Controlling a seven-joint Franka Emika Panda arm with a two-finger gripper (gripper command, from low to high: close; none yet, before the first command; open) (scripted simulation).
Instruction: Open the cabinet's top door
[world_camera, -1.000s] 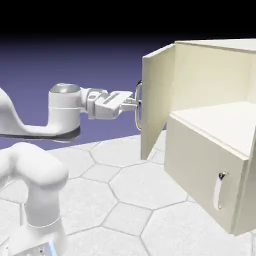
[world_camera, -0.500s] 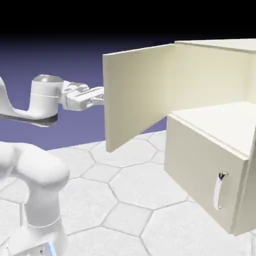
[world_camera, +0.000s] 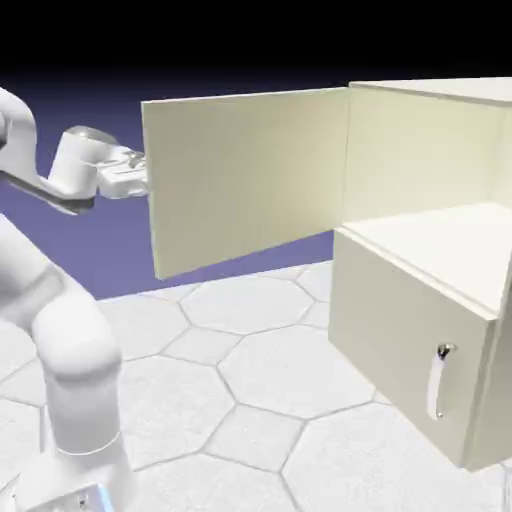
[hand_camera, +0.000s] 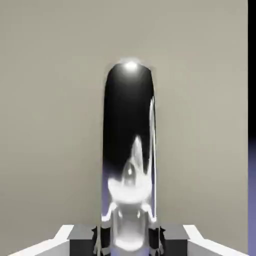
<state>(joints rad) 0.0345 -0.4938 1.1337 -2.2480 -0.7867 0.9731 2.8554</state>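
The cream cabinet (world_camera: 400, 150) stands at the exterior view's right. Its top door (world_camera: 245, 175) is swung wide open to the left, its inner face toward the camera, and the upper compartment lies bare. The door's free edge hides my fingertips in the exterior view; only the white hand (world_camera: 122, 177) shows behind that edge. In the hand view my gripper (hand_camera: 129, 240) is shut on the door's chrome handle (hand_camera: 129, 140), which rises large between the grey fingertips (hand_camera: 97, 239) against the beige panel (hand_camera: 50, 100).
The lower door (world_camera: 400, 340) is closed, with its small silver handle (world_camera: 438, 380) near its right edge. My arm's white base column (world_camera: 80, 400) stands at the lower left on the grey hexagon-tiled floor (world_camera: 260, 380).
The top door has swung much further open, its free edge moving left. My hand has moved left with the handle and now sits behind the door's edge.
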